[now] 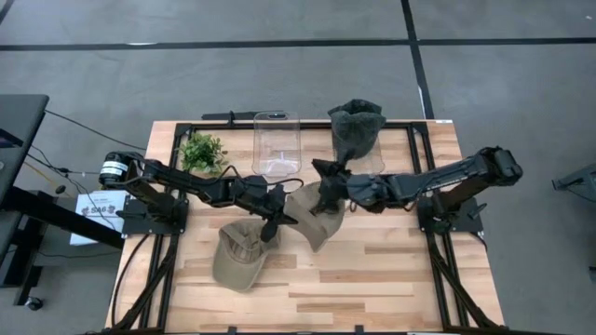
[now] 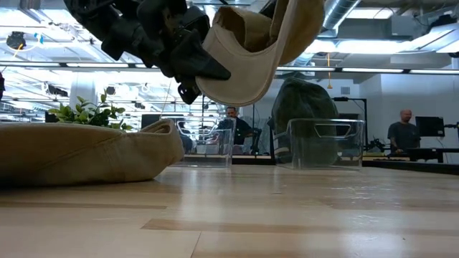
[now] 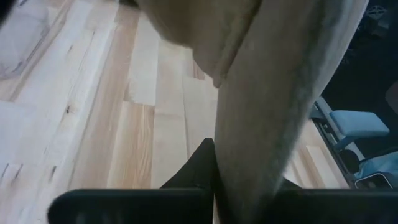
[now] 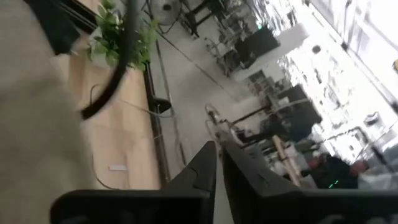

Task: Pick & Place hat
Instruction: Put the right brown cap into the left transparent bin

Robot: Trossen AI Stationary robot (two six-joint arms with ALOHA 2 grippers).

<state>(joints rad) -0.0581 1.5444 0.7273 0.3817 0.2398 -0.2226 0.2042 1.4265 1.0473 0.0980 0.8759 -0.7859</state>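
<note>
Centre frame, the tan hat (image 1: 312, 212) hangs between both arms, left gripper (image 1: 277, 220) pinching its brim, right gripper (image 1: 328, 199) closed, empty, just beside its crown.

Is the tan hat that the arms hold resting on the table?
No, the low view shows the held hat hanging clear above the table.

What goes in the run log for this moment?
left gripper: shut on lifted tan hat | right gripper: at hat | second tan hat: on table

table (image 1: 372, 279): wood | on it: tan hat (image 1: 238, 257), plant (image 1: 202, 152), seemingly two clear bins (image 1: 277, 141)
</note>
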